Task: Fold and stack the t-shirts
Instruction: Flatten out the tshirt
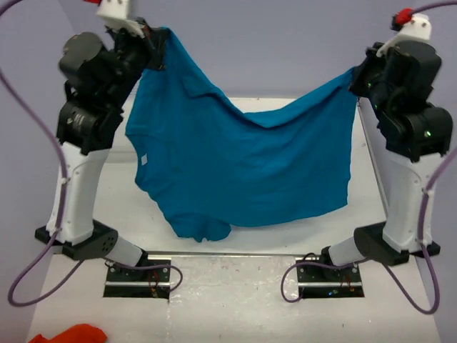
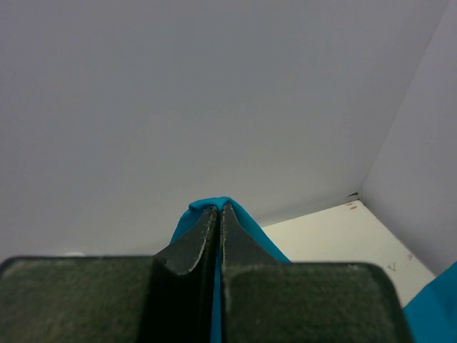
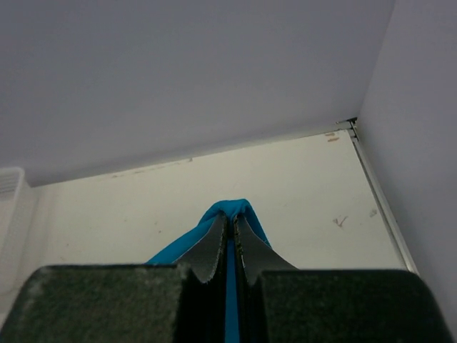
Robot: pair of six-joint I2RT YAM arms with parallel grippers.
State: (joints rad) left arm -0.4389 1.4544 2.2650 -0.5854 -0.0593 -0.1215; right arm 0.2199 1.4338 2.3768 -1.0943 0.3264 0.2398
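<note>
Item: t-shirt (image 1: 243,164), teal-blue, one. It hangs spread between the two arms above the table (image 1: 235,300). The top edge sags mid-span, and the lowest fold is near-left (contact with the table cannot be told).
Left gripper (image 2: 218,209): clamped on one upper corner of the shirt.
Right gripper (image 3: 232,218): pinched tight on the opposite corner.
White basket (image 3: 8,187): only a corner in view, contents hidden.
Orange-red cloth (image 1: 71,334): at the near-left table edge.
Table surface shows beyond the shirt, up to the far-right wall corner.
</note>
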